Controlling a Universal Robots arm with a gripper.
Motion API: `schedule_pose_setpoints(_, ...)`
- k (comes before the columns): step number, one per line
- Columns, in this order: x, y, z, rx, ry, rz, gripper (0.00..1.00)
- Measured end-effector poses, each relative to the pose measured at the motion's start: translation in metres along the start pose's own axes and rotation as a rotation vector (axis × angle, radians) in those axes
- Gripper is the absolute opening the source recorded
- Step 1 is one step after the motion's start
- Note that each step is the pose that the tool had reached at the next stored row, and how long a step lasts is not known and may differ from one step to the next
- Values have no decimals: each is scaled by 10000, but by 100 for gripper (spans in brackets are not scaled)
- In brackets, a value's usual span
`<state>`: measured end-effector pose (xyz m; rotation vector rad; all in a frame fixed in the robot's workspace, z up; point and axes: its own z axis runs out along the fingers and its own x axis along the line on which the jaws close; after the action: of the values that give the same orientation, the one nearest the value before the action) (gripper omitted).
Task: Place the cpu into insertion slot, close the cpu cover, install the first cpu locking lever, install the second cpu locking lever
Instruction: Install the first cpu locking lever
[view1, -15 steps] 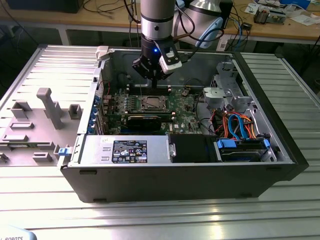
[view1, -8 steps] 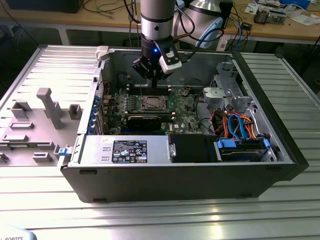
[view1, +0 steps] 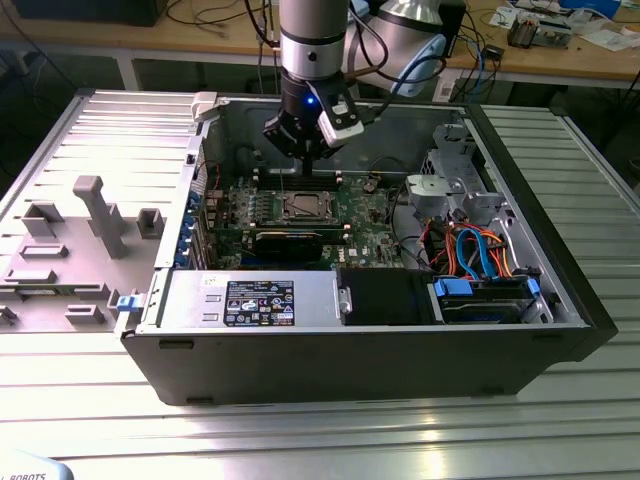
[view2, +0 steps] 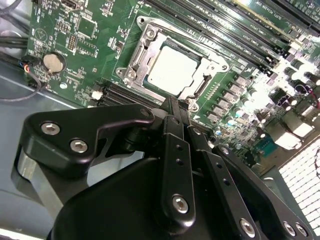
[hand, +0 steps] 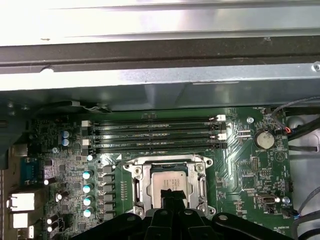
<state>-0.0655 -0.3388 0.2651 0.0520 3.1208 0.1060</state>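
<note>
- The cpu (view2: 172, 72) sat in the insertion slot (view1: 286, 208) on the green motherboard (hand: 240, 175), framed by the lowered cpu cover (view2: 136, 59).
- The end effector (view2: 176, 106) was fully closed, gripping nothing, tips at the cpu's edge.

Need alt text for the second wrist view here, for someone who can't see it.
The arm's black gripper, jaws closed together, points at the edge of a silver chip on a green motherboard. A silver metal frame lies around the chip, and a round coin battery sits elsewhere on the board.
</note>
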Motion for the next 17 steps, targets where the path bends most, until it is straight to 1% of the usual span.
schedule_pose_setpoints(3,93,-2,1,0,-3,-3,11)
schedule_pose_setpoints(4,142,-4,3,-1,-2,-32,11)
schedule_pose_setpoints(5,153,-4,8,-6,9,-201,11)
schedule_pose_setpoints(6,154,-5,14,-10,35,-558,11)
schedule_pose_setpoints(7,154,-5,17,-13,49,-757,11)
schedule_pose_setpoints(8,164,-6,17,-13,55,-857,11)
schedule_pose_setpoints(10,223,-8,19,-16,56,-883,11)
schedule_pose_setpoints(12,303,-10,18,-17,56,-888,11)
schedule_pose_setpoints(14,399,-12,17,-16,54,-887,11)
schedule_pose_setpoints(17,472,-4,18,-16,53,-887,11)
